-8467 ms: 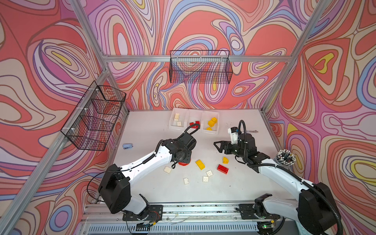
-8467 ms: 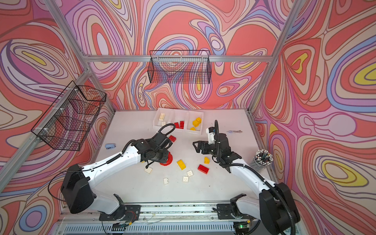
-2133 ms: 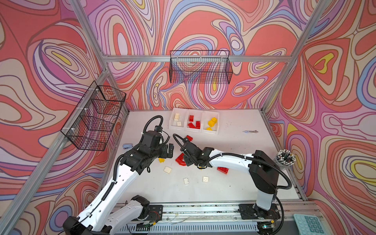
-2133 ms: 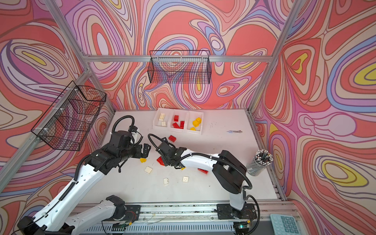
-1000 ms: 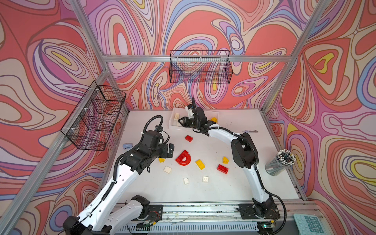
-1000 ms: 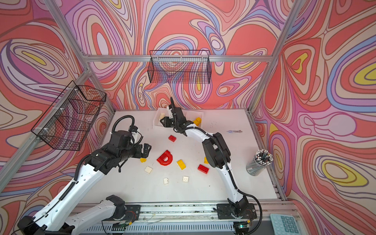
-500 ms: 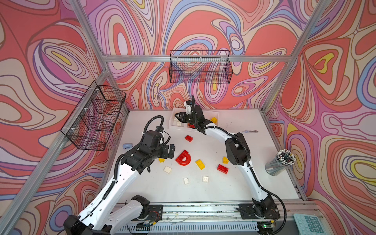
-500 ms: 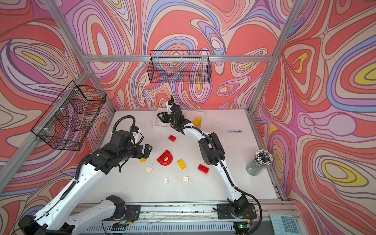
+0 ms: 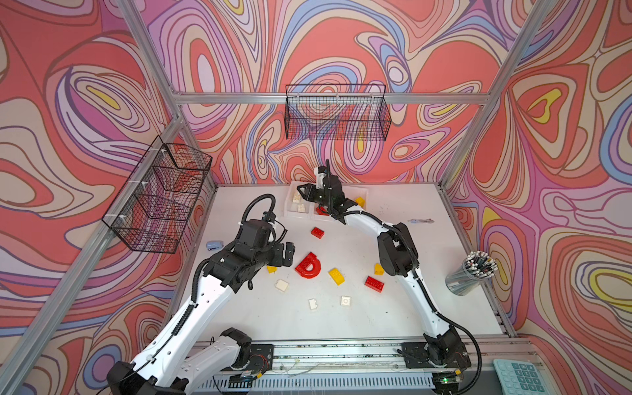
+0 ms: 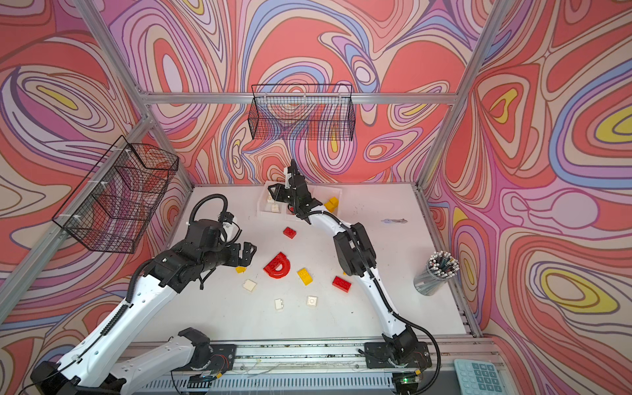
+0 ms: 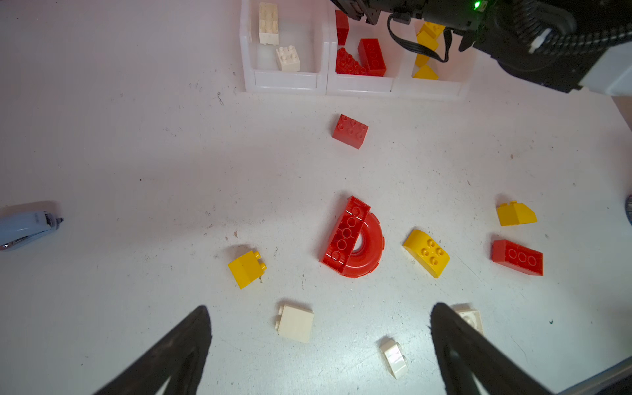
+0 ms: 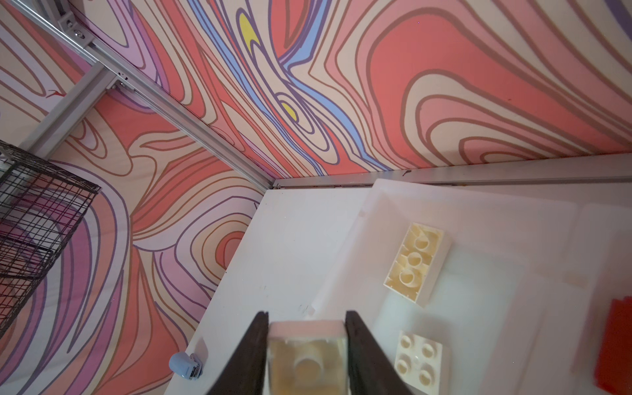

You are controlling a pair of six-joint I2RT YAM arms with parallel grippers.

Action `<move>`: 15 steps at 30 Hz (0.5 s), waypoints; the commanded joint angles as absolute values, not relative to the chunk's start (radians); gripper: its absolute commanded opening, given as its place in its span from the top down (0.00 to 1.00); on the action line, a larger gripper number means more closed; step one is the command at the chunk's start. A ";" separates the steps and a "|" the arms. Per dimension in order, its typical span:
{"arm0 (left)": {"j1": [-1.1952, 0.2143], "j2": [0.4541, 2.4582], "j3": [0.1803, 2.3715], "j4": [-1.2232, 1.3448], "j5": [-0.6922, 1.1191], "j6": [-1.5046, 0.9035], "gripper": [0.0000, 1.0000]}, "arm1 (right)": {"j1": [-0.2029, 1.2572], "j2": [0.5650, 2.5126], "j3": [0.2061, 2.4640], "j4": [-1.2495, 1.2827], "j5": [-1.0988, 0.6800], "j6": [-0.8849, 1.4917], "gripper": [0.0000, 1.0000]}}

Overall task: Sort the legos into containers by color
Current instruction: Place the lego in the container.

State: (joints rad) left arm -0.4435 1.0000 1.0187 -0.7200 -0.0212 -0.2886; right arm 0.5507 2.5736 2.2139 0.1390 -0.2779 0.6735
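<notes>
My right gripper (image 12: pixel 306 316) hangs over the leftmost of the three joined white containers (image 12: pixel 376 191), shut on a white lego (image 12: pixel 306 355). Two white legos (image 12: pixel 415 265) lie in that bin. The middle bin holds red legos (image 11: pixel 371 56), the right one yellow ones (image 11: pixel 425 71). My left gripper (image 11: pixel 319 307) is open above the table, with a white lego (image 11: pixel 295 323) below the gap. Nearby lie a small yellow lego (image 9: pixel 272 269), the red D-shaped arch (image 9: pixel 309 265) and several red, yellow and white legos. In both top views the left gripper (image 10: pixel 249 254) is empty.
A light-blue stapler (image 9: pixel 214 245) lies at the table's left edge. A cup of pencils (image 9: pixel 470 273) stands at the right. Black wire baskets hang on the back wall (image 9: pixel 337 113) and the left wall (image 9: pixel 160 198). A calculator (image 9: pixel 516 376) sits off the front right corner.
My right arm swung from the table's middle to the bins with the white lego and shifted left over the leftmost bin. The left arm rose, moved left and opened its gripper.
</notes>
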 commanded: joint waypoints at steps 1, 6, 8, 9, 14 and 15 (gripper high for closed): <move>-0.439 1.008 1.008 -0.706 -0.012 -0.290 0.00 | 0.546 2.594 2.242 0.129 -0.262 0.679 0.53; -0.440 1.006 1.009 -0.706 -0.011 -0.290 0.00 | 0.546 2.585 2.240 0.126 -0.266 0.664 0.39; -0.440 1.006 1.009 -0.707 -0.013 -0.289 0.00 | 0.546 2.581 2.239 0.123 -0.270 0.659 0.37; -0.439 1.006 1.009 -0.708 -0.012 -0.288 0.00 | 0.546 2.577 2.240 0.120 -0.271 0.655 0.37; -0.439 1.011 1.008 -0.707 -0.012 -0.288 0.00 | 0.546 2.531 2.208 0.103 -0.285 0.621 0.36; -0.439 1.014 1.006 -0.709 -0.012 -0.288 0.00 | 0.546 2.514 2.194 0.096 -0.283 0.610 0.36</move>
State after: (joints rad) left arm -0.4431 1.0046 1.0187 -0.7200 -0.0189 -0.2882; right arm 0.5503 2.5725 2.2116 0.1188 -0.2790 0.6411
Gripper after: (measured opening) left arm 0.999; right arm 0.641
